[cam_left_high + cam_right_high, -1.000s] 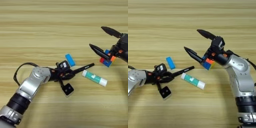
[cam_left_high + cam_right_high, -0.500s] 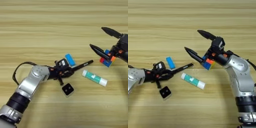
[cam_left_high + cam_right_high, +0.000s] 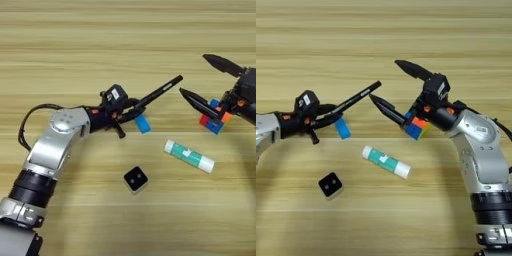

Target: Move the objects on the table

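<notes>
My left gripper [image 3: 121,113] is shut on the black pen [image 3: 159,92], which slants up and to the right above the table [image 3: 75,40]. The pen's tip lies close to the lower fingertip of my right gripper [image 3: 383,79], which stands wide open and holds nothing. The multicoloured puzzle cube [image 3: 417,126] rests on the wood just behind that lower finger. The flat blue block [image 3: 142,123] lies right beside the left gripper. Nearer me, the white-and-green glue stick [image 3: 189,156] lies flat, and the black-and-white cube [image 3: 135,179] sits alone with its two dots facing up.
The left forearm [image 3: 47,155] runs from the lower left corner toward the middle. The right arm [image 3: 481,165] comes up along the right edge. Bare wood stretches across the far half of the table.
My left gripper has swung the pen up and away from the glue stick, so its tip now reaches the right gripper's open fingers. The right arm and the other things have not moved.
</notes>
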Robot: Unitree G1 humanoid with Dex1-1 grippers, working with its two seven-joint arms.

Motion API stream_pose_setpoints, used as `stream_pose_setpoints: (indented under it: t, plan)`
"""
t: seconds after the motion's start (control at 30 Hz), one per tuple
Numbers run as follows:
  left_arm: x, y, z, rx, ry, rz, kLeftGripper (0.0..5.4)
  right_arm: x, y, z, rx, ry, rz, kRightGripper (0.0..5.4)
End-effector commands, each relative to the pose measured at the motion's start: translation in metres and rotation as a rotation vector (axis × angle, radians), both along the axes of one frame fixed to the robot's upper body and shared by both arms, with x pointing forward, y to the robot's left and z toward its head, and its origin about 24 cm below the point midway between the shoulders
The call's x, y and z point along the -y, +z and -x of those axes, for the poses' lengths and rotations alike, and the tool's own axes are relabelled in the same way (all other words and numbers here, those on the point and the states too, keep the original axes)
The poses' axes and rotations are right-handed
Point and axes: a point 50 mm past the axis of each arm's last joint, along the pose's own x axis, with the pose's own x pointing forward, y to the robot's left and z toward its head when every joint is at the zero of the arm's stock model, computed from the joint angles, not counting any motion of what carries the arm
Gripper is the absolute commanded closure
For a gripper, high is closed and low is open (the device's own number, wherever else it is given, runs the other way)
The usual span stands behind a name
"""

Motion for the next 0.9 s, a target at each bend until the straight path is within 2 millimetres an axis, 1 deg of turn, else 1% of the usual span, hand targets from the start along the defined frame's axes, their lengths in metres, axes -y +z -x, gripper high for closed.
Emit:
stream_pose_setpoints:
  t: [0.03, 0.13, 0.27, 0.43, 0.53, 0.77, 0.9]
  plan:
    - [-0.008, 0.014, 0.001, 0.049, -0.034, -0.007, 4.32, 0.004, 0.006, -0.001, 0.022, 0.006, 0.033, 0.00]
    - [-0.012, 0.014, 0.005, 0.035, -0.069, -0.032, 4.32, 0.005, 0.003, 0.003, 0.001, 0.055, 0.098, 0.00]
    - [-0.013, 0.013, 0.011, 0.027, -0.122, -0.044, 4.32, 0.008, 0.001, 0.005, -0.023, 0.108, 0.161, 0.00]
    - [-0.012, 0.019, 0.019, 0.022, -0.193, -0.039, 4.32, 0.015, -0.005, 0.007, -0.069, 0.184, 0.275, 0.00]
    - [-0.013, 0.022, 0.024, 0.025, -0.247, -0.052, 4.32, 0.018, -0.005, 0.008, -0.084, 0.226, 0.326, 0.00]
    - [-0.015, 0.023, 0.030, 0.021, -0.311, -0.085, 4.32, 0.019, -0.008, 0.006, -0.095, 0.269, 0.467, 0.00]
    - [-0.014, 0.022, 0.037, 0.010, -0.375, -0.109, 4.32, 0.018, -0.008, 0.002, -0.097, 0.276, 0.491, 0.00]
